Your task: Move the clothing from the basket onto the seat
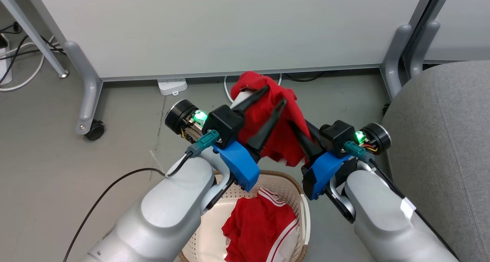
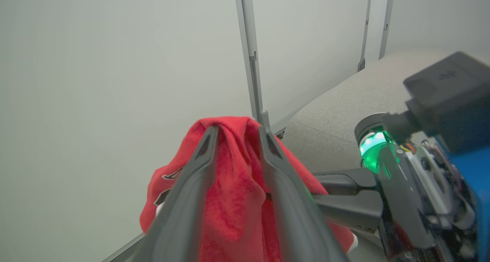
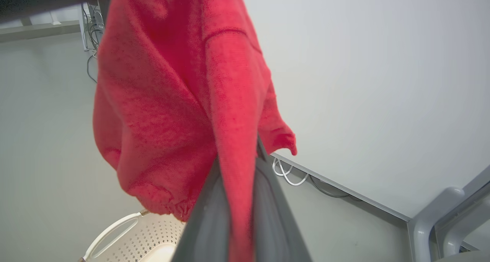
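Aloft above the basket [image 1: 306, 216], red clothing [image 1: 285, 143] tight in right end effector, left end effector [image 1: 275, 94] opening.

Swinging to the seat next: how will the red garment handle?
Likely floppy: the garment sags in folds from the right hand. Probably light, hanging freely. Its loose hem might catch the basket rim.

One garment [image 1: 281, 133] hangs above the basket [image 1: 305, 212], a second garment [image 1: 260, 227] inside, the seat [image 1: 440, 139] rightward.
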Robot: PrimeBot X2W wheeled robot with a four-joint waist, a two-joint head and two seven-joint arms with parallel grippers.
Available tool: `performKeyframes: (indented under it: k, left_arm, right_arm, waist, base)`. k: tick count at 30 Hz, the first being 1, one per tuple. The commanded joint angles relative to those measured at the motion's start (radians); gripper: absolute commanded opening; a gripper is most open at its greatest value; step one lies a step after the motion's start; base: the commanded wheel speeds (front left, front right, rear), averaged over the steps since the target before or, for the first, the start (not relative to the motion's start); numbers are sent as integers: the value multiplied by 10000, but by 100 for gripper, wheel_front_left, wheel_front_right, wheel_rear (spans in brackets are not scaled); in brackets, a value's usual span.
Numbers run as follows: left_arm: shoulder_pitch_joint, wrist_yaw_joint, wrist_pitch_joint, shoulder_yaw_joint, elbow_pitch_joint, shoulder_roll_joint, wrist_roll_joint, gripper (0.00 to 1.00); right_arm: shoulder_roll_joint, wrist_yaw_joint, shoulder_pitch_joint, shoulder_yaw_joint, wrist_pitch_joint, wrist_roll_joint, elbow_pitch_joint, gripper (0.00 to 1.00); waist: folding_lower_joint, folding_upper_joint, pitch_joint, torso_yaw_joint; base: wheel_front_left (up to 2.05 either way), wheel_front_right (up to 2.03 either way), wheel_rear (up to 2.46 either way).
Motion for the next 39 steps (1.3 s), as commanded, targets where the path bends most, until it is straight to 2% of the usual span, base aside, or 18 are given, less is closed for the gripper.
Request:
performKeyframes:
  k: [1, 7, 14, 16, 19, 26, 39]
  left_arm:
    - [21, 29, -47, 58, 39, 31, 38, 100]
    - [121, 58, -45, 81, 62, 64, 61, 100]
    - [206, 29, -41, 19, -20, 153, 101, 100]
    - [193, 19, -41, -14, -42, 213, 122, 100]
    - [161, -13, -41, -73, -86, 204, 152, 100]
    - [154, -96, -38, -314, -220, 242, 289, 100]
    - [179, -274, 209, -934, -409, 226, 461, 100]
  right_arm:
    - [-9, -7, 71, -130, -10, 56, -68, 0]
    - [-42, -7, 184, -680, -10, 225, -221, 0]
    - [-186, -7, 389, -1799, -12, 162, -734, 0]
    - [-196, -7, 506, -2431, -12, 70, -1063, 0]
    - [-216, -7, 614, -2835, -10, -14, -1286, 0]
    - [-141, -7, 1118, -4171, -12, -258, -2275, 0]
    - [380, -7, 2701, -6401, -13, -284, -4031, 0]
  waist:
    - [0, -1, 2, -8]
    - [0, -1, 77, -106]
    - [0, -1, 421, -657]
    - [0, -1, 659, -1106]
    - [0, -1, 794, -1401]
    - [0, -1, 1247, -2694]
    - [0, -1, 1957, -4675]
  base:
    - [0, 0, 0]
    - [0, 0, 0]
    - [0, 0, 0]
    - [0, 0, 0]
    - [0, 0, 0]
    - [0, 0, 0]
    - [0, 0, 0]
